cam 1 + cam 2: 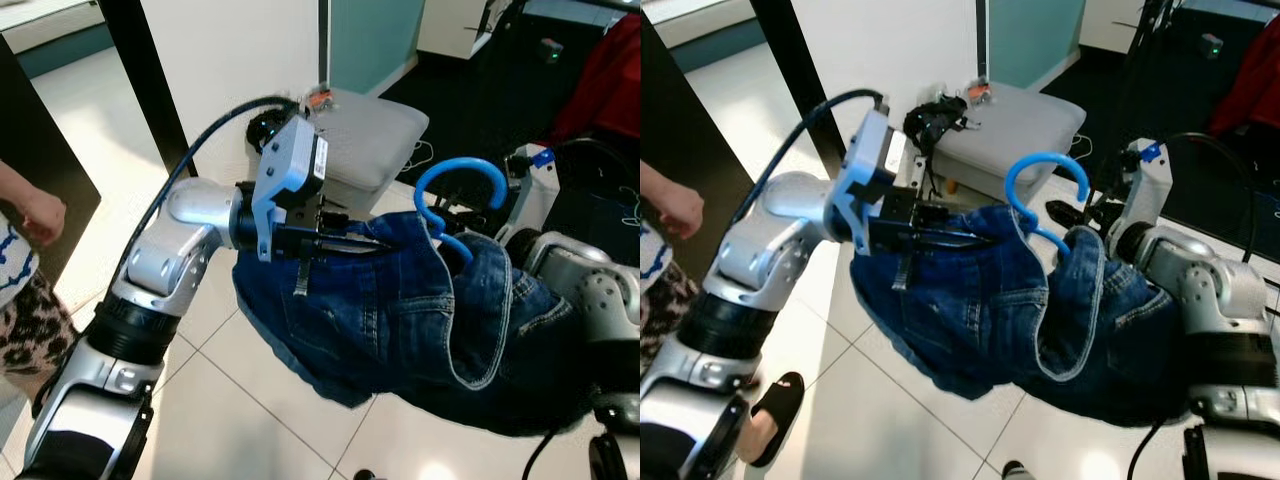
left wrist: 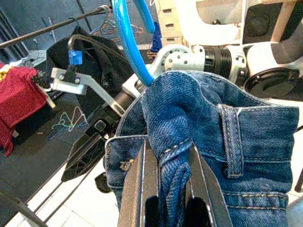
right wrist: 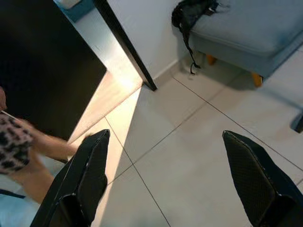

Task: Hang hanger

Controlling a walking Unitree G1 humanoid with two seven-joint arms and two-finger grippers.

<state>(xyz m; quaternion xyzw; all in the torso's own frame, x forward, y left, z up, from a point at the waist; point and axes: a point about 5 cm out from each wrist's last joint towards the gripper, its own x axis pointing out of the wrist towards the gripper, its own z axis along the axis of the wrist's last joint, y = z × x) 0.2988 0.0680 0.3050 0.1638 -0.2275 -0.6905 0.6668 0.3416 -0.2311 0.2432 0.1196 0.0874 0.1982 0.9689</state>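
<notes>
My left gripper [image 1: 350, 243] is shut on the waistband of a pair of blue jeans [image 1: 400, 310], which hang in a bunch between my two arms. In the left wrist view the fingers [image 2: 142, 189] pinch a fold of denim [image 2: 246, 132]. A blue plastic hanger [image 1: 1040, 160] is inside the jeans, and its hook stands up above them [image 2: 128, 42]. My right gripper [image 1: 1070, 215] is open just beside the hanger's neck, at the right of the jeans. Between its spread fingers [image 3: 90, 175] lies only the tiled floor.
A grey padded stool [image 1: 370, 140] with black cables on it stands ahead by the white wall. A black post [image 1: 145, 80] rises at the left. A person [image 1: 25, 260] stands at my left side. A clothes rail [image 2: 52, 26] with hangers and a red garment [image 2: 19, 94] lies to the right.
</notes>
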